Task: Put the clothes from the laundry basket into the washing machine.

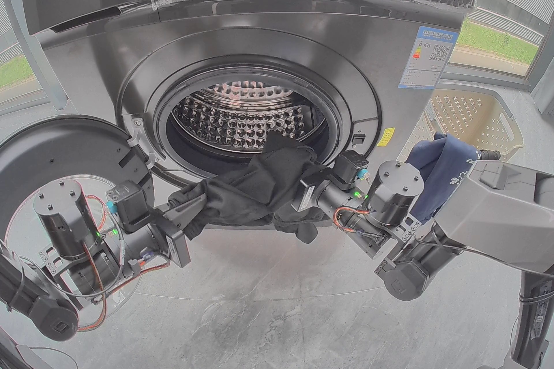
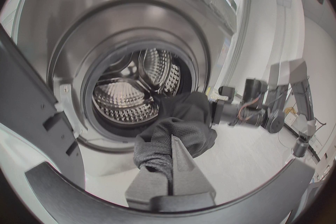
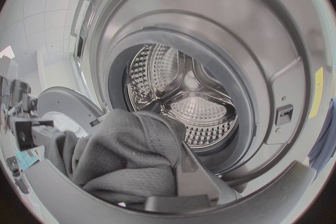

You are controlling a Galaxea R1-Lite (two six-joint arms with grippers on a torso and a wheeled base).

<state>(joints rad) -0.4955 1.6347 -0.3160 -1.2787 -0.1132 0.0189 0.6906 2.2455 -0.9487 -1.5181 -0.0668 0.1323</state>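
Left gripper (image 2: pixel 171 156): closed tight on one end of the black garment (image 2: pixel 185 116), just outside the door opening.
Right gripper (image 1: pixel 309 187): clamped on the garment's other end, at the opening's lower rim.
Black garment: slung between both grippers, top fold lying over the lip of the drum (image 1: pixel 242 116), the rest hanging outside.
Head view: open door (image 1: pixel 57 157) at left, and a blue garment (image 1: pixel 441 168) draped on the laundry basket (image 1: pixel 479 116) beside the washing machine (image 1: pixel 259 36).
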